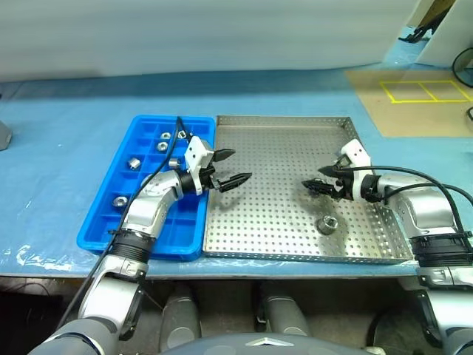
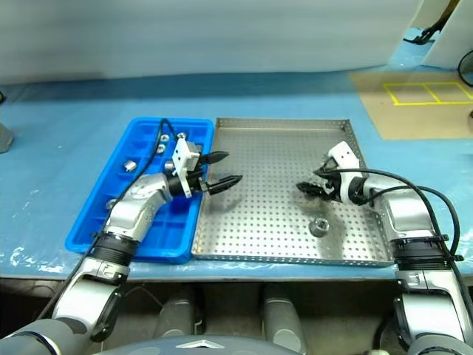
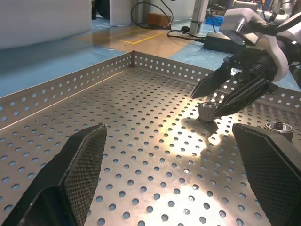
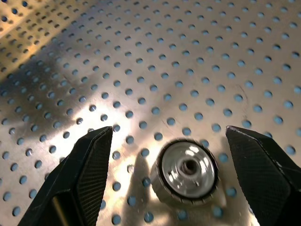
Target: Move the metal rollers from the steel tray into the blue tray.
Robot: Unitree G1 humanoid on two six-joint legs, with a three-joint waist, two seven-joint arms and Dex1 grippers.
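The steel tray (image 1: pixel 275 198) lies in front of me, with the blue tray (image 1: pixel 94 222) against its left side. Several metal rollers (image 1: pixel 134 163) sit in the blue tray's compartments. One roller (image 4: pixel 188 172) stands on the perforated floor between the open fingers of my right gripper (image 1: pixel 313 177), untouched on either side. Another roller (image 1: pixel 327 223) lies a little nearer to me. My left gripper (image 1: pixel 241 166) hangs open and empty over the steel tray's left edge, pointing right towards the right gripper (image 3: pixel 221 96).
Blue sheeting covers the table around both trays. A brown board with yellow tape marks (image 1: pixel 425 92) lies at the far right. A black cable (image 1: pixel 414 176) loops over my right forearm.
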